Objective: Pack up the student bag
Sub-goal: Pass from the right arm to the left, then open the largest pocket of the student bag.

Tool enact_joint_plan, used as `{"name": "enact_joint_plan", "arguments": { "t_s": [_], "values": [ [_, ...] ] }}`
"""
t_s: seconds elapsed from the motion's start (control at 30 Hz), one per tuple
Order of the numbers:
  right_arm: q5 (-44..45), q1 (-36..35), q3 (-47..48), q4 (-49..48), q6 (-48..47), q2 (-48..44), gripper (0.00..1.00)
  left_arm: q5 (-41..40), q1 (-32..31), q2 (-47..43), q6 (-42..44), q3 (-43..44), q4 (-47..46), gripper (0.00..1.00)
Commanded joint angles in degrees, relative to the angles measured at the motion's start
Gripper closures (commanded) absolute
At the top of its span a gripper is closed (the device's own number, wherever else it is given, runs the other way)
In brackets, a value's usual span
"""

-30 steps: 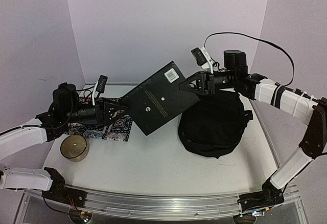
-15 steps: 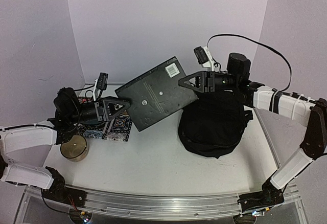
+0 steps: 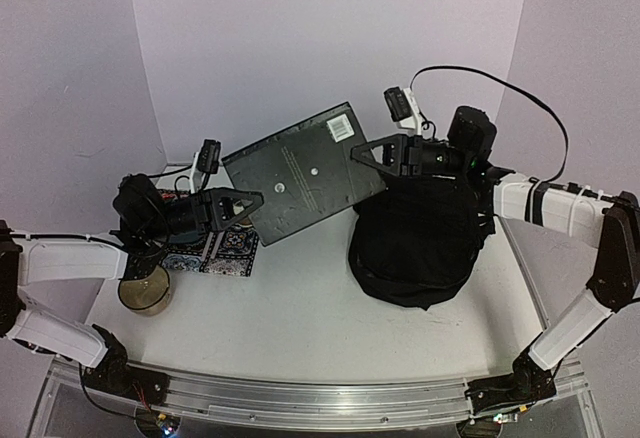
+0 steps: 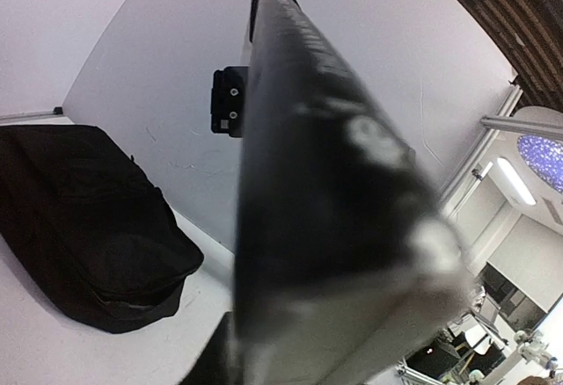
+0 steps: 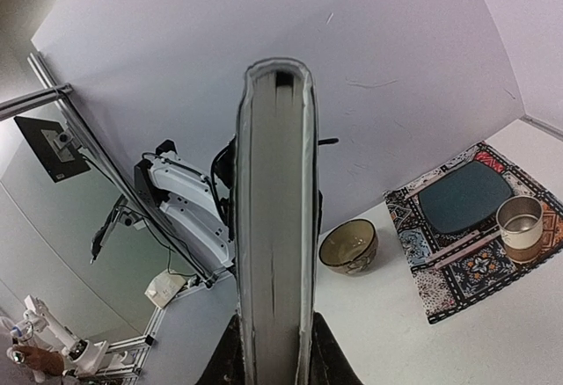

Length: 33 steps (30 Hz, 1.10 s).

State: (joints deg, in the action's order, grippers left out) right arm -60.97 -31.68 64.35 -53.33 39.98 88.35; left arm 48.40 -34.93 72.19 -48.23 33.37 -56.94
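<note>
A flat black hardcover notebook (image 3: 300, 173) with a white barcode label hangs tilted in the air above the table's back. My right gripper (image 3: 360, 156) is shut on its right edge; in the right wrist view the page edge (image 5: 274, 227) runs straight up between the fingers (image 5: 327, 354). My left gripper (image 3: 250, 201) is closed on the notebook's lower left edge, and the blurred cover (image 4: 325, 183) takes up the middle of the left wrist view. The student bag (image 3: 420, 243), a soft black backpack, lies on the table below the right arm and also shows in the left wrist view (image 4: 79, 218).
A patterned mat (image 3: 225, 250) lies at the left under the left arm, with a brown bowl (image 3: 145, 288) in front of it. The right wrist view shows the bowl (image 5: 347, 246), the mat (image 5: 466, 236), a dark plate (image 5: 459, 196) and a metal cup (image 5: 521, 224).
My left gripper has risen to the notebook's left edge and closed on it. The notebook has lifted and swung a little, with the right gripper still holding it.
</note>
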Motion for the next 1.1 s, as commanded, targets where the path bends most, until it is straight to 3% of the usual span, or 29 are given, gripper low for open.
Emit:
{"name": "enact_joint_plan", "arguments": {
  "t_s": [0.0,0.07,0.13,0.23,0.43,0.53,0.7,0.83,1.07],
  "values": [
    [1.5,-0.2,-0.2,-8.5,0.7,0.3,1.0,0.2,-0.2,0.8,-1.2,3.0,-6.3,0.92],
    [2.0,-0.1,-0.1,-4.7,-1.9,0.5,1.0,-1.1,-0.1,1.0,-0.8,2.5,-6.4,1.0],
    [4.5,-0.1,1.1,6.7,-10.2,-0.2,0.96,-2.2,0.4,1.2,-0.1,1.7,-6.4,1.0],
    [12.2,-0.2,3.5,25.0,-22.8,-1.7,0.81,-3.3,1.6,2.1,-0.4,0.7,-6.4,1.0],
    [24.6,-0.2,5.0,47.8,-37.0,-4.5,0.51,-6.0,4.8,4.5,-2.5,-1.4,-5.8,1.0],
    [31.1,-0.2,5.7,56.8,-42.1,-5.3,0.42,-7.2,7.0,5.2,-4.1,-2.9,-5.3,1.0],
    [45.4,-1.5,6.2,70.7,-48.1,-6.5,0.33,-7.0,10.3,6.2,-7.4,-4.1,-4.4,1.0],
    [59.6,-6.5,6.5,80.1,-51.6,-6.5,0.28,-6.0,11.5,7.2,-8.8,-4.1,-3.8,1.0],
    [75.3,-12.0,5.4,88.0,-53.3,-4.9,0.27,-4.9,12.1,7.1,-8.4,-3.9,-2.3,1.0]
  ]
}}
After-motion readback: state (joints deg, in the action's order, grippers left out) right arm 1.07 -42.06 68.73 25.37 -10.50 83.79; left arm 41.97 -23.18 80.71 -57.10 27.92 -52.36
